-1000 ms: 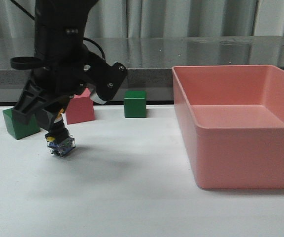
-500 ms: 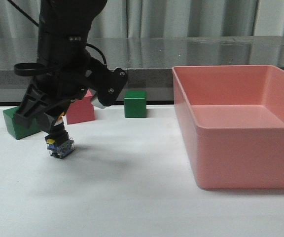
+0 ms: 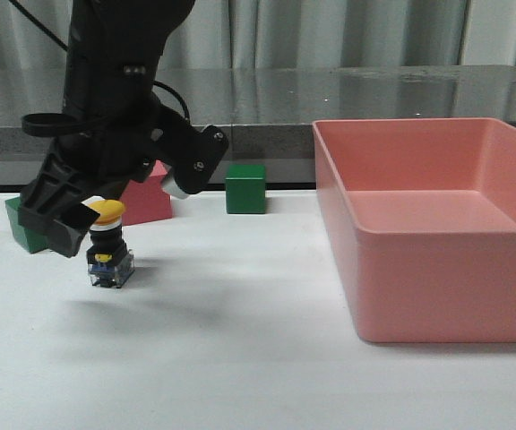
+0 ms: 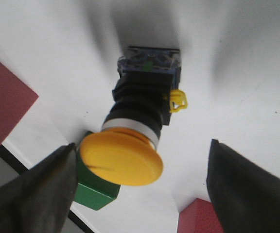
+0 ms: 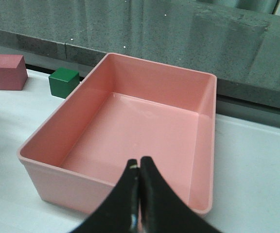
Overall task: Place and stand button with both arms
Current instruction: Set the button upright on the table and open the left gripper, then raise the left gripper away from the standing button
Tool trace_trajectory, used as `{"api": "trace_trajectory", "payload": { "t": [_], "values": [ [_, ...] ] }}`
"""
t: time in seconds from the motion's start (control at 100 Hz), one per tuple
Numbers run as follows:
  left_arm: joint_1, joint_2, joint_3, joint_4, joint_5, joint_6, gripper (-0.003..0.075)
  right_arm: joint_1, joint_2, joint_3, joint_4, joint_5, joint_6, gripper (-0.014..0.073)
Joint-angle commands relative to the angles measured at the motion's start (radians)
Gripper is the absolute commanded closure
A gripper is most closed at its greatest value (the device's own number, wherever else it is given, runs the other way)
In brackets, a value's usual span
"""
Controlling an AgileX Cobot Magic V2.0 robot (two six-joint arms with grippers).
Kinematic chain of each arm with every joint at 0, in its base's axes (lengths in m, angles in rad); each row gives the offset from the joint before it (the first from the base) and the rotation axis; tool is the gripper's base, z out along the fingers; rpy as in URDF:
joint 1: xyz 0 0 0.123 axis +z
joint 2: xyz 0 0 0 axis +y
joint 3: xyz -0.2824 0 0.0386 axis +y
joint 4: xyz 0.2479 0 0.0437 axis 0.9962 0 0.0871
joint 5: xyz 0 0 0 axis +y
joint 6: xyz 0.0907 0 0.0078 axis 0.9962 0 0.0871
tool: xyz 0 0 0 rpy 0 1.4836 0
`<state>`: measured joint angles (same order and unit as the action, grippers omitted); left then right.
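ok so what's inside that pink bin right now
Nothing visible. The pink bin shows a bare floor in the right wrist view, where the shut right gripper hides a small patch near the front wall. From the front, the near wall covers the front part of the floor.

Bin and cubes on the white worktop

A large pink bin [image 3: 428, 228] sits open on the right of the white worktop [image 3: 240, 358]. Toward the back, a green cube [image 3: 245, 188] stands just left of the bin, apart from it. Farther left is a pink cube [image 3: 147, 200], and at the far left another green cube [image 3: 23, 231], partly hidden. Grey curtains [image 3: 330, 31] hang behind a dark ledge [image 3: 348, 94].
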<state>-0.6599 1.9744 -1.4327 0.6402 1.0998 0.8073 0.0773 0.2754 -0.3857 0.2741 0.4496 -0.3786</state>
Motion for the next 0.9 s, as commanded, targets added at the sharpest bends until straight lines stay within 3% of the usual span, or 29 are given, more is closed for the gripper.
{"api": "trace_trajectory", "payload": {
  "t": [0.0,0.18,0.28,0.37,0.51,0.67,0.89],
  "values": [
    [-0.008,-0.077,-0.029,0.033,0.071,-0.009,0.0185,0.0,0.006,-0.027,-0.001,-0.069,-0.001,0.0655],
    [0.023,-0.167,-0.029,0.053,0.176,-0.012,0.019,0.0,0.006,-0.027,-0.001,-0.069,-0.001,0.0655],
    [0.066,-0.236,-0.029,0.056,0.172,-0.124,0.0262,0.0,0.006,-0.027,-0.001,-0.069,-0.001,0.0655],
    [0.098,-0.3,-0.029,0.082,0.169,-0.35,0.0437,0.0,0.006,-0.027,-0.001,-0.069,-0.001,0.0655],
    [0.164,-0.406,-0.029,0.067,0.145,-0.497,0.0743,0.0,0.006,-0.027,-0.001,-0.069,-0.001,0.0655],
    [0.236,-0.538,-0.029,-0.018,0.098,-0.67,0.074,0.0,0.006,-0.027,-0.001,-0.069,-0.001,0.0655],
    [0.255,-0.787,0.111,-0.26,-0.247,-0.679,0.074,0.0,0.006,-0.027,-0.001,-0.069,-0.001,0.0655]
  ]
}}
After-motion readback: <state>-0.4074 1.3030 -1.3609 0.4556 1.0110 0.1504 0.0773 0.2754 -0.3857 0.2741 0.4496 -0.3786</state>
